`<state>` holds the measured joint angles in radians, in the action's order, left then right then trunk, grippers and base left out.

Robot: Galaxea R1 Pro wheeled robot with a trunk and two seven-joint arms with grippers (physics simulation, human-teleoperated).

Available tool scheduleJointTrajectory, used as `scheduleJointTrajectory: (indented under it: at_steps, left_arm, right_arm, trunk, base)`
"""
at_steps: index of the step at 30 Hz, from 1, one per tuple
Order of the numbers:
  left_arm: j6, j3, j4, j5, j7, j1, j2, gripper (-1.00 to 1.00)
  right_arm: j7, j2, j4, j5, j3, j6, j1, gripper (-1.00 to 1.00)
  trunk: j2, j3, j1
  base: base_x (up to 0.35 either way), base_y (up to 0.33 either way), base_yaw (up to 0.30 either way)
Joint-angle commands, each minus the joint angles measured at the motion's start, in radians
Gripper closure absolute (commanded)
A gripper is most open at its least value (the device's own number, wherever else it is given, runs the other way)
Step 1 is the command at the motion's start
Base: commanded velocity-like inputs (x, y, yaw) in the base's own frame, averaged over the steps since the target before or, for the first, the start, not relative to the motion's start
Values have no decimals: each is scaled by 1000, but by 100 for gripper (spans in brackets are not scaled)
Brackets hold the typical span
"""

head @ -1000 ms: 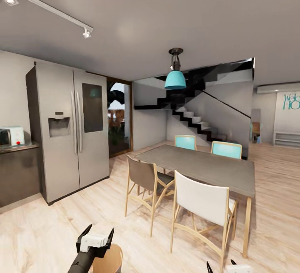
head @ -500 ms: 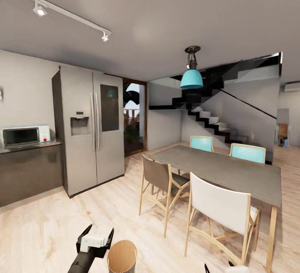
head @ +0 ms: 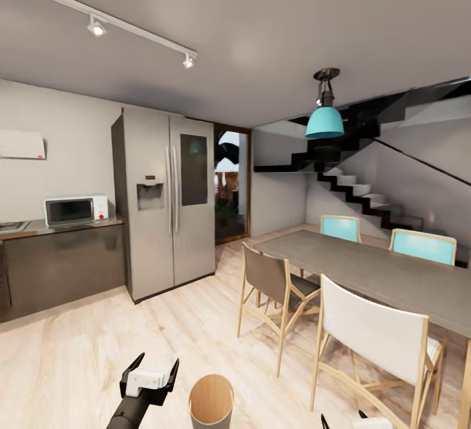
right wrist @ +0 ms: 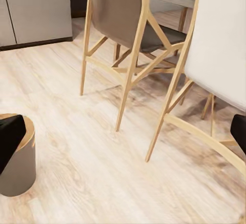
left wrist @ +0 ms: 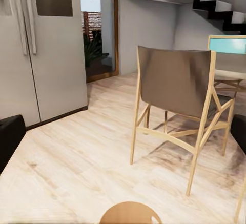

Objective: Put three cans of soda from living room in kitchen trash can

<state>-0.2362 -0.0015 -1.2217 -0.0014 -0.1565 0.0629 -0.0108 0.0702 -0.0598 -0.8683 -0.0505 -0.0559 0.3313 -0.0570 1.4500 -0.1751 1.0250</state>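
In the kitchen, my left gripper [head: 152, 369] hung released and empty beside the tash can [head: 210, 401] on the wood floor [head: 78, 357]; my right gripper [head: 345, 420] also stood parted.

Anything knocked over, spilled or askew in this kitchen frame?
Nothing stands out. The trash can stands upright on the floor between the left claw and the dining chairs, which stand squarely at the table.
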Motion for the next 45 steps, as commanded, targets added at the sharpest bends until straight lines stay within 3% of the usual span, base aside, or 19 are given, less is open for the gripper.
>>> scheduleJointTrajectory:
  at_steps: [1, 45]
  left_arm:
    - [0, 0, 0, 0, 0, 0, 0, -100]
    - [0, 0, 1, -3, 0, 0, 0, -100]
  right_arm:
    - [0, 0, 0, 0, 0, 0, 0, -100]
    - [3, 0, 18, 1, 19, -6, 20, -100]
  trunk:
    - [0, 0, 0]
    - [0, -60, 0]
  base:
    - [0, 0, 86]
    - [0, 0, 7]
